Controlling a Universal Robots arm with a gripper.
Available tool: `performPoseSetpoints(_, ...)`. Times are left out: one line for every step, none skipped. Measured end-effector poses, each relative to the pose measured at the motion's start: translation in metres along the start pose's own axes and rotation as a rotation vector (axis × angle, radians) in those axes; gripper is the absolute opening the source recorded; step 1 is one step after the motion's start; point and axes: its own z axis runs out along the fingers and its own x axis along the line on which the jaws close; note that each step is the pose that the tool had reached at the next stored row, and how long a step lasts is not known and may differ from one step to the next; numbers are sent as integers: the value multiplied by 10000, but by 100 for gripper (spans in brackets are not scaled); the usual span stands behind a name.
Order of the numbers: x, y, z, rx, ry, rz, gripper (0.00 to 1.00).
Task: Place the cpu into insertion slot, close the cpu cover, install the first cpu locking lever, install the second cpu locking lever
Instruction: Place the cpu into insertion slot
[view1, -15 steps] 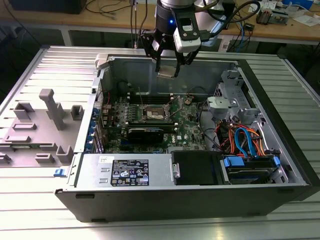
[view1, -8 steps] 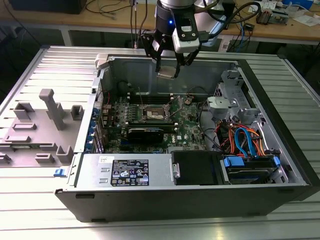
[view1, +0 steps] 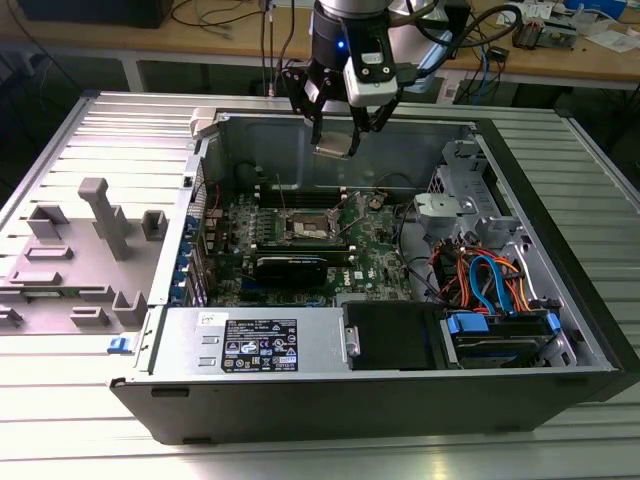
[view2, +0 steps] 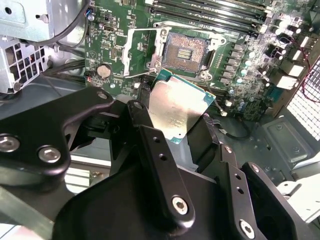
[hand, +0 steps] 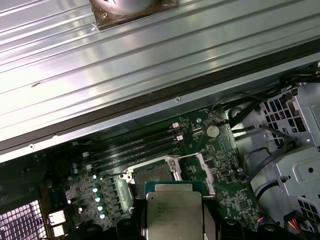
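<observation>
My gripper (view1: 335, 138) hangs above the back of the open computer case, shut on the cpu (view1: 333, 147), a flat square chip with a pale silver top. In the second wrist view the cpu (view2: 177, 107) sits tilted between the two black fingers (view2: 142, 122), above the board and apart from it. The insertion slot (view2: 186, 50) lies open with its dark centre exposed. The cpu cover (view2: 142, 50), a silvery frame, is swung open beside the slot. In the first wrist view the cpu (hand: 175, 212) partly hides the insertion slot (hand: 152, 172).
A black expansion card (view1: 290, 265) lies just in front of the socket, with long memory slots (view2: 210, 10) behind it. A power supply (view1: 270, 340) and a drive cage with coloured cables (view1: 490, 290) fill the case front. A grey fixture (view1: 90, 240) sits on the exterior view's left.
</observation>
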Motion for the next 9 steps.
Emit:
performPoseSetpoints(0,-1,1,0,-2,27,54)
performPoseSetpoints(0,-2,2,-1,-4,49,54)
performPoseSetpoints(0,-2,2,-1,-6,70,54)
performPoseSetpoints(0,-3,3,-1,-7,84,54)
performPoseSetpoints(-1,-3,4,-2,-8,100,54)
performPoseSetpoints(-1,-5,5,-2,-10,123,54)
performPoseSetpoints(-2,-5,6,-2,-12,139,54)
performPoseSetpoints(-2,-6,6,-2,-12,152,54)
performPoseSetpoints(-2,-7,7,-3,-14,172,54)
